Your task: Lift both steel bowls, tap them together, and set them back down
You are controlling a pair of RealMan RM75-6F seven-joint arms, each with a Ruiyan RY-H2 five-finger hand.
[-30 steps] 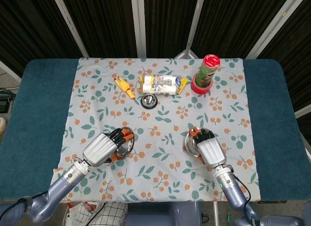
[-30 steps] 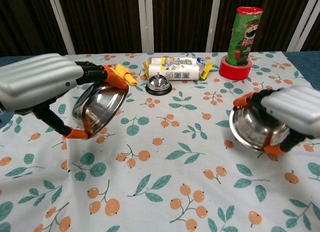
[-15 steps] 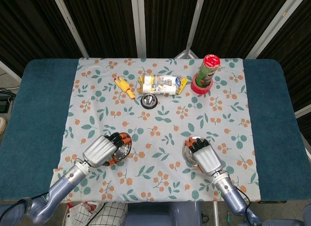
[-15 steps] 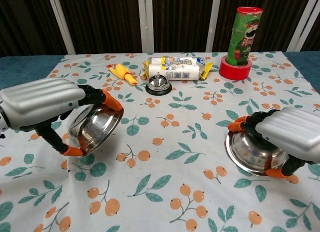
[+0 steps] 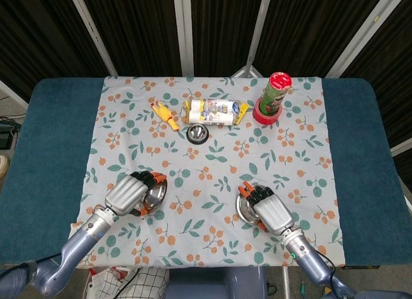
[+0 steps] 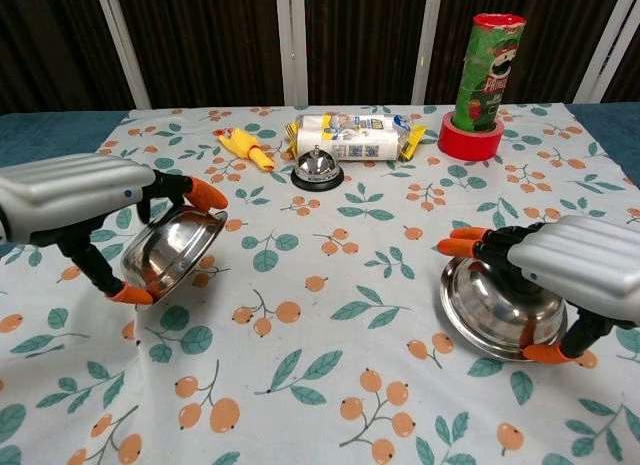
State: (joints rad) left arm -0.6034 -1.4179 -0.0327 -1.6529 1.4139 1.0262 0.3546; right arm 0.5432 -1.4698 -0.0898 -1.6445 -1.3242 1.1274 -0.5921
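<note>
Letting go of both steel bowls low over the floral cloth (image 6: 330,315)
Left hand (image 6: 75,195) fingers open off the tilted left bowl (image 6: 170,250); right hand (image 6: 585,265) fingers open off the right bowl (image 6: 495,310)

Table's topped in a dark teal felt-like mat (image 5: 51,151), with a pale cloth printed with orange berries and green leaves (image 5: 212,157) spread over the middle. Along the top of the frame there's a wall of dark ribbed panels (image 5: 141,29) split by slanted pale metal bars (image 5: 183,29). Lighting's even, with no hard shadows.

White orange-berry tablecloth (image 5: 212,167), teal table (image 5: 45,144)
</note>
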